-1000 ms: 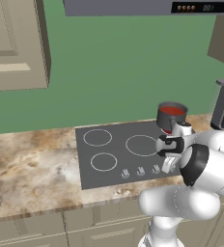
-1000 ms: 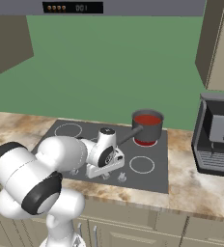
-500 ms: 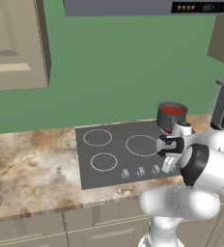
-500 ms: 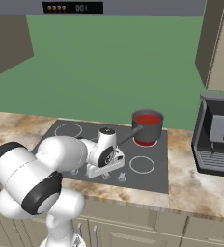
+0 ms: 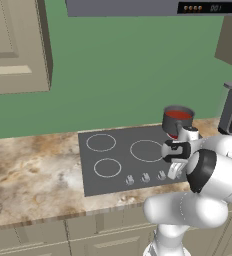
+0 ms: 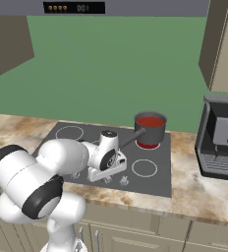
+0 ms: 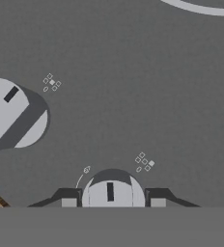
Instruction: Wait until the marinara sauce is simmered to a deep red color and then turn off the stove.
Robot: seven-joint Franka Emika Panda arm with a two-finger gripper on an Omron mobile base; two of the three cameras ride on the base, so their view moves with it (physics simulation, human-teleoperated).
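Sauce: the marinara sauce (image 6: 150, 121) sits deep red in its small dark pot (image 5: 177, 121) on the stove's (image 5: 118, 170) far right burner; I judge it ready.
Hand: my gripper (image 7: 112, 201) hangs low over the front row of knobs, because that is where the burner is shut off.
Jaws: drawn in only partway, one tip on each side of a silver knob (image 7: 113, 191); this looks like a grip for turning.
Neighbour: another knob (image 7: 13, 113) lies just beside, untouched.
Caution: which burner my knob controls I cannot tell.
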